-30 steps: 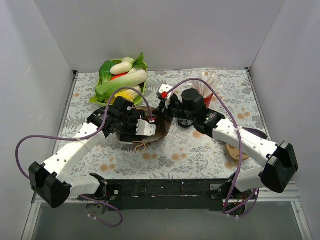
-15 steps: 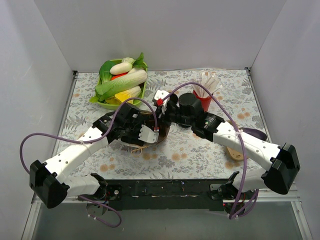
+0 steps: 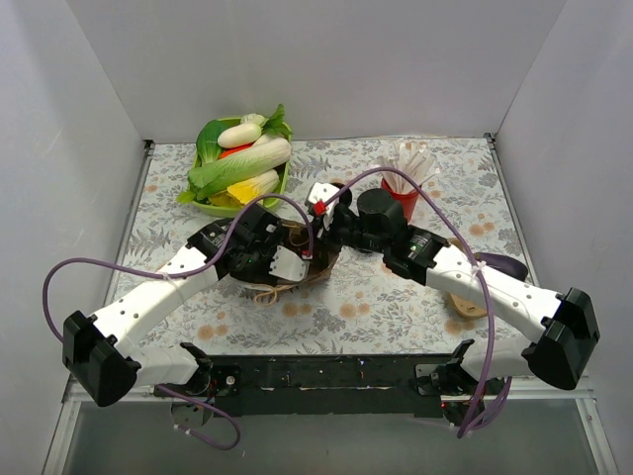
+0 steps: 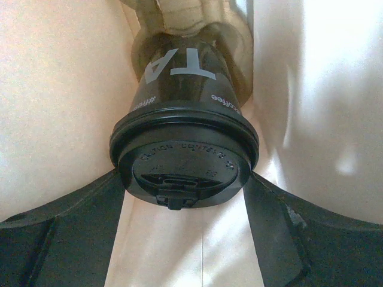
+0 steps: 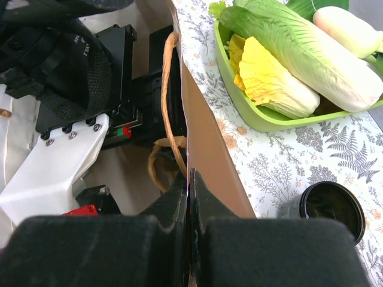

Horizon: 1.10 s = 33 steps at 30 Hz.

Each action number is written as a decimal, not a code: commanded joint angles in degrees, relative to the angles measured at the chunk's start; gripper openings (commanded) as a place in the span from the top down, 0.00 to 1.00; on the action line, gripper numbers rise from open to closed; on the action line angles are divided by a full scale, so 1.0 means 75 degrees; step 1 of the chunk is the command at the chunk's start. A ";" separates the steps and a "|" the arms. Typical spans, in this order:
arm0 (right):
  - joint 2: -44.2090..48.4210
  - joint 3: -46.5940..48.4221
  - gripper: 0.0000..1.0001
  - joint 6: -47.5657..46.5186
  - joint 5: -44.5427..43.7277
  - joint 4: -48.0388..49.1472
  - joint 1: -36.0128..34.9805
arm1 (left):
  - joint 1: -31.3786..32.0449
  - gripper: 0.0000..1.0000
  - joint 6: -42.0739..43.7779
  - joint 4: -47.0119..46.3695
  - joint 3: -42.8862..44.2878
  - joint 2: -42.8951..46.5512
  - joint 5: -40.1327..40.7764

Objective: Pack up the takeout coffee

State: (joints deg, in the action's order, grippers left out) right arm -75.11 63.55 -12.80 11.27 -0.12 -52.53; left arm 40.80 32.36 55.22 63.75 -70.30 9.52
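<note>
The coffee [image 4: 182, 161] is inside the brown paper bag [image 5: 209, 155], which stands at the middle of the worktop [image 3: 396, 287]. The left fingers [image 4: 84, 209] grip it, one on each side, pressing against the rim of the black lid. In the left wrist view its long axis runs straight away from the camera. The lid and its sip tab face the lens, and the dark body with pale lettering points deeper into the bag. Pale bag walls close in on both sides of it. From above, the left arm reaches into the bag's mouth and hides the cup.

The right fingers [image 5: 173, 203] are closed on the bag's upper edge, just beside its twisted paper handle [image 5: 167, 89]. A green tray [image 5: 263, 122] of leafy vegetables lies beyond the bag. A red cup [image 3: 406, 198] of white sticks stands behind the right arm.
</note>
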 commanded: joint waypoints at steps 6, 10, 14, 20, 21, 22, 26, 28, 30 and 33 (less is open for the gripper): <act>0.1026 -0.1136 0.99 -0.0285 0.0629 0.1516 -0.0015 | 0.0244 1.00 0.0010 -0.0858 -0.0425 0.0140 0.0243; 0.0981 -0.1208 0.99 -0.0309 0.0923 0.1680 -0.0015 | 0.0279 1.00 -0.0248 -0.1233 -0.0449 0.0034 0.0126; 0.0910 -0.1172 0.99 -0.0216 0.1029 0.1704 0.0008 | 0.0291 1.00 -0.0155 -0.1292 -0.0647 -0.0060 0.0102; 0.0675 -0.0974 0.99 0.0171 0.1204 0.1540 0.0242 | 0.0291 1.00 -0.0014 -0.1585 -0.0940 -0.0200 0.0289; 0.0652 -0.0927 0.99 0.0276 0.1228 0.1493 0.0266 | 0.0291 1.00 -0.0014 -0.1632 -0.0976 -0.0235 0.0347; 0.0570 -0.0868 0.99 0.0346 0.1275 0.1435 0.0301 | 0.0291 1.00 -0.0025 -0.1737 -0.0964 -0.0282 0.0487; 0.0394 -0.0692 0.99 0.0651 0.1579 0.1246 0.0570 | 0.0291 1.00 -0.0224 -0.1937 -0.0812 -0.0423 0.0664; 0.0347 -0.0692 0.99 0.0745 0.1778 0.1270 0.0629 | 0.0291 1.00 -0.0434 -0.2007 -0.0672 -0.0505 0.0665; 0.0265 -0.0587 0.99 0.0873 0.1942 0.1223 0.0734 | 0.0291 1.00 -0.0599 -0.2008 -0.0520 -0.0599 0.0630; 0.0089 -0.0400 0.99 0.1061 0.2200 0.1083 0.0864 | 0.0291 1.00 -0.0752 -0.2054 -0.0285 -0.0692 0.0652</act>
State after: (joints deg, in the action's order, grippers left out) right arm -73.08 56.60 -8.73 21.50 7.88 -46.57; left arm 42.92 29.47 42.87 58.35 -74.63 14.33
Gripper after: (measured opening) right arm 0.042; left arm 0.747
